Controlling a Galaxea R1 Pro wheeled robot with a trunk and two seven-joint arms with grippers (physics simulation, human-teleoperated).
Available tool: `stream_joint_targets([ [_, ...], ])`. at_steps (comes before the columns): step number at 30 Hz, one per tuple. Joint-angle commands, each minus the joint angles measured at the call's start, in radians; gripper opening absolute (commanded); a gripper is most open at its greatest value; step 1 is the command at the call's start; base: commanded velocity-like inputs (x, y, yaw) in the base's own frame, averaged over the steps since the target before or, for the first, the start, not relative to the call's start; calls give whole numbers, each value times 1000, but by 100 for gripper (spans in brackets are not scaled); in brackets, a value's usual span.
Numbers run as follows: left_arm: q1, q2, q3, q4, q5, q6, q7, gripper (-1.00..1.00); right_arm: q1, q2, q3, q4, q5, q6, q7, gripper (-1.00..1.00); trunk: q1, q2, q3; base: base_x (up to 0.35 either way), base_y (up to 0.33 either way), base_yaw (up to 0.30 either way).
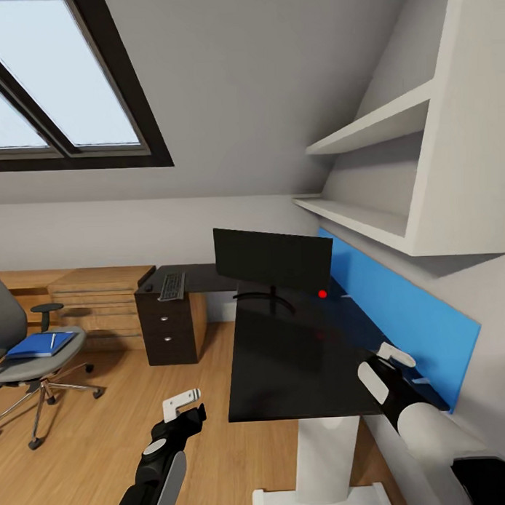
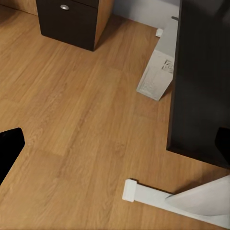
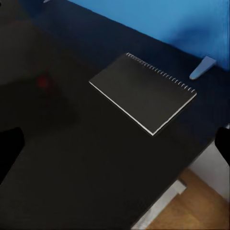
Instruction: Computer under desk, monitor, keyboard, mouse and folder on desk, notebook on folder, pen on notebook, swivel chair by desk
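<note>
The right gripper [image 1: 393, 355] hangs open over the table [image 1: 300, 367], the notebook [image 3: 143, 92] just ahead at twelve o'clock, lying slantwise. The left gripper [image 1: 182, 405] is open too, farther off.

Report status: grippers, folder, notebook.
Left gripper low over floor, right gripper over desk; both empty. Folder on chair. Notebook flat on desk below right gripper, nothing on it.

A long black desk [image 1: 300, 360] is seen on white legs, with a blue panel [image 1: 400, 313] along its back. A black monitor [image 1: 273, 259] is stood on it. A keyboard [image 1: 172, 286] and a tiny mouse [image 1: 148, 287] are laid on the far end. A dark notebook [image 3: 143, 92] is laid flat near the blue panel. The desk is stood on a wooden floor [image 2: 72, 124].
</note>
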Motion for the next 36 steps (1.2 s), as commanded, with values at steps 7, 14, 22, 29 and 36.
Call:
stream_joint_targets([
  [7,-1,0,-2,-1,10,2,9,100,-2,-3,0,-126,-8,27,-13,100,0,-1,-2,0,0,0],
  [14,-1,0,-2,-1,10,2,10,100,-1,-7,1,-143,-6,29,-9,100,0,-1,-2,0,0,0],
  [22,-1,0,-2,-1,9,2,10,100,0,-19,42,-124,211,35,89,100,0,-1,-2,0,0,0],
  [29,-1,0,-2,-1,9,2,10,100,-1,-20,70,-77,328,61,220,100,0,-1,-2,0,0,0],
  [36,-1,0,-2,-1,9,2,9,100,0,-33,90,-71,446,107,341,100,0,-1,-2,0,0,0],
])
